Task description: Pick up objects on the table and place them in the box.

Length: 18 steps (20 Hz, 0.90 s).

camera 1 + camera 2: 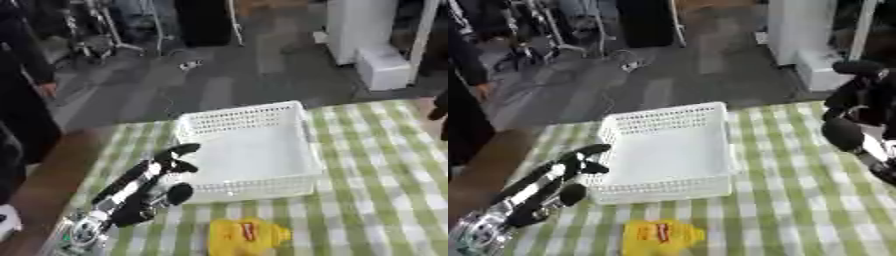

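A white perforated box [249, 150] stands in the middle of the green checked table [376, 190], with nothing showing inside it. A yellow packet with a red label [243, 236] lies on the cloth just in front of the box. My left hand [149, 187] hovers at the box's front left corner, fingers partly curled and thumb apart, holding nothing. My right hand [859, 112] is raised at the right edge of the right eye view, to the right of the box; its black fingers look curled and nothing shows in them.
A person in dark clothes [22, 100] stands beyond the table's left edge. Past the far edge lies grey floor with a white cabinet [367, 35] and stand legs [96, 30].
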Each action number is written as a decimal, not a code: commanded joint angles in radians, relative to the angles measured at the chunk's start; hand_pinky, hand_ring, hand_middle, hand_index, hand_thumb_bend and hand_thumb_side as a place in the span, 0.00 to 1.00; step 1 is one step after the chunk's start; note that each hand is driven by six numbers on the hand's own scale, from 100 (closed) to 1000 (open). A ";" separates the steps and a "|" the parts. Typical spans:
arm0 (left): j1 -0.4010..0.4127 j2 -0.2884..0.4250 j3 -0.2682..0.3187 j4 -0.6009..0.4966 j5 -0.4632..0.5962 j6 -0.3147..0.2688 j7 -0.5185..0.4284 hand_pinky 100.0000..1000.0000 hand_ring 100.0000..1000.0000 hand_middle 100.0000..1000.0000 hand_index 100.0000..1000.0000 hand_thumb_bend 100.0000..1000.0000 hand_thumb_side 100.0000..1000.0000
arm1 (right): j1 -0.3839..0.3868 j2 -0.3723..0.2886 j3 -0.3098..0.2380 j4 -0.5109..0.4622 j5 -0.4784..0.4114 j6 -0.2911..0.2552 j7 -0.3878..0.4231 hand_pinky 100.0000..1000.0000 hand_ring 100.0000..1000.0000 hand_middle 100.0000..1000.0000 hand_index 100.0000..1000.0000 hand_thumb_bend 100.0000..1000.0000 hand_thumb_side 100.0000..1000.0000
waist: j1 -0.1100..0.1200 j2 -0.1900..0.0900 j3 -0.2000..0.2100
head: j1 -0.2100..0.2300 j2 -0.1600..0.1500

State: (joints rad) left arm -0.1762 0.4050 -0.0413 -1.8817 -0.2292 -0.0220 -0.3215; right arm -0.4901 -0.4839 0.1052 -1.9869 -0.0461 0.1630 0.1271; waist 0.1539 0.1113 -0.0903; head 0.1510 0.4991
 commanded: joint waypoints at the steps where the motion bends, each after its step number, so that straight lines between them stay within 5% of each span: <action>1: -0.004 0.026 0.003 -0.012 -0.005 -0.003 -0.003 0.85 0.80 0.97 1.00 0.64 0.97 | -0.013 -0.013 -0.002 -0.013 -0.001 -0.002 0.002 0.27 0.47 0.48 0.81 0.83 0.53 | -0.005 -0.015 0.000 | 0.011 -0.013; 18: 0.014 0.038 -0.050 -0.006 -0.039 -0.044 0.010 0.84 0.78 0.94 1.00 0.66 0.95 | -0.016 -0.013 -0.004 -0.013 -0.003 0.000 0.003 0.28 0.47 0.48 0.81 0.82 0.53 | -0.002 -0.012 -0.005 | 0.015 0.006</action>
State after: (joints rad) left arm -0.1577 0.4067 -0.0856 -1.8791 -0.2576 -0.0560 -0.3187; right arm -0.4903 -0.4839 0.1052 -1.9869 -0.0472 0.1630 0.1282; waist 0.1569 0.1113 -0.0959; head 0.1589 0.5012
